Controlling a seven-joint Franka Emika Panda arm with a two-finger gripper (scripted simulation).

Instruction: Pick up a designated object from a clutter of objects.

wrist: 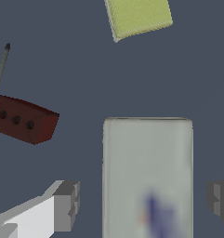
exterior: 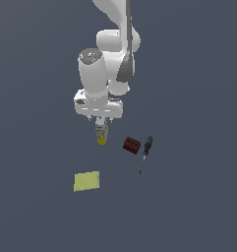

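The designated object, a tall narrow white-grey box [wrist: 148, 167] with a blue mark on top and a yellow lower part [exterior: 101, 140], stands upright on the floor. My gripper [exterior: 101, 123] is directly over it and open, with the box's upper part between the fingers. In the wrist view the gripper [wrist: 142, 204] straddles the box, and a gap shows between each grey fingertip [wrist: 67, 204] and the box's sides. The other things in the clutter of objects lie apart from it.
A dark red holed brick [exterior: 132, 144] [wrist: 25, 120] lies close by, towards the exterior view's right. Just beyond it is a thin screwdriver [exterior: 145, 152] [wrist: 1, 69]. A flat yellow-green square pad [exterior: 86, 181] [wrist: 138, 17] lies nearer the camera on the dark floor.
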